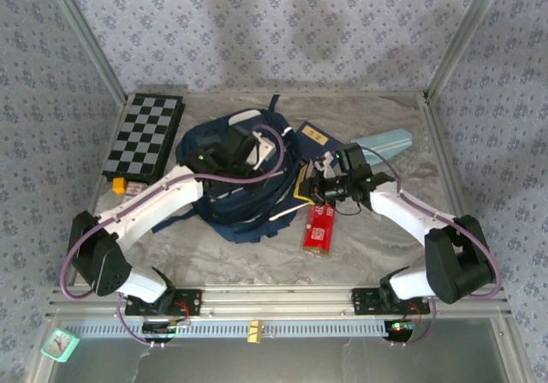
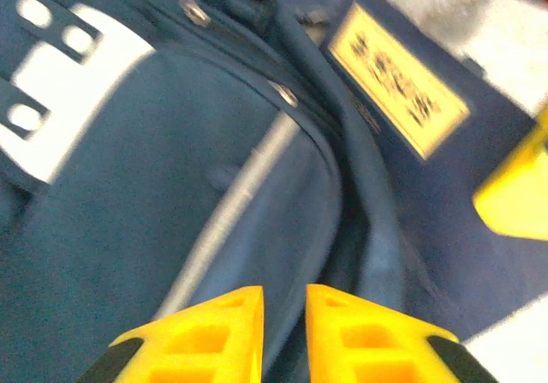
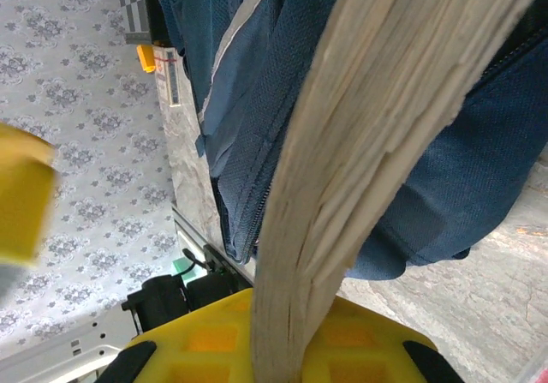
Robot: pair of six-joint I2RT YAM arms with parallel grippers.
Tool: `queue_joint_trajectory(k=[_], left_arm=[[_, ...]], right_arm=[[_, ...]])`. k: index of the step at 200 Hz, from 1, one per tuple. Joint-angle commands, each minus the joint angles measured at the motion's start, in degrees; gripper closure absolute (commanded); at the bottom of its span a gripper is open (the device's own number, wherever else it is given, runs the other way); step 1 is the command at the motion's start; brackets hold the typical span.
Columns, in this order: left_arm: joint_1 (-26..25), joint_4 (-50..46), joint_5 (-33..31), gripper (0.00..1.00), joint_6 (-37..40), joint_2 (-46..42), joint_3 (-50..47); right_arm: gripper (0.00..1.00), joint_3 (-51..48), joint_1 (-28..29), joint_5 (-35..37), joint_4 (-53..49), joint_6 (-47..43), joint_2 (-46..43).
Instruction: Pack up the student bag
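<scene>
The student bag lies in the middle of the table, navy with a white patch and a grey trim stripe. My left gripper hovers over the bag's top. Its yellow fingers stand a little apart with nothing between them. A navy book with a yellow label leans against the bag's right side. My right gripper is shut on a separate long, pale, layered item, jaws clamped on either side. The bag's zipped edge hangs just beside it.
A chequered board lies at the back left with a small yellow and white item at its near end. A red packet lies right of the bag. A light-blue pencil case sits at the back right.
</scene>
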Motion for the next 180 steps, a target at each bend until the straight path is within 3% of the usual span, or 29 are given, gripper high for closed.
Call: queue_joint_trajectory(k=[1,30,76,133,159,180], left_arm=[[-1.32,2.54,8.81,0.74,-1.01,-1.77,-2.59],[-2.85,5.40,12.92,0.65,-2.06,0.66,-3.45],[-3.26,6.29,12.36,0.65,-3.60,8.82,-1.84],[-3.34,3.96,4.11,0.82,-3.71,12.94,0.83],[-3.10,3.98,0.82,0.99,-3.71,11.55,0.83],[-2.99,2.88,-1.70,1.00,-3.39,9.75,1.50]], right_arm=[[1.00,1.63,-0.93,-0.16,2.02,-2.15,-1.86],[1.00,0.81,-1.03,-0.60,4.51,-0.85,-0.87],[1.00,0.85,-0.89,-0.42,4.68,-1.17,-0.81],[1.00,0.03,-0.96,-0.31,4.80,-1.61,-0.93],[1.00,0.04,-1.11,-0.22,4.68,-1.76,-1.12],[1.00,0.31,-1.20,-0.32,3.78,-2.48,-1.30]])
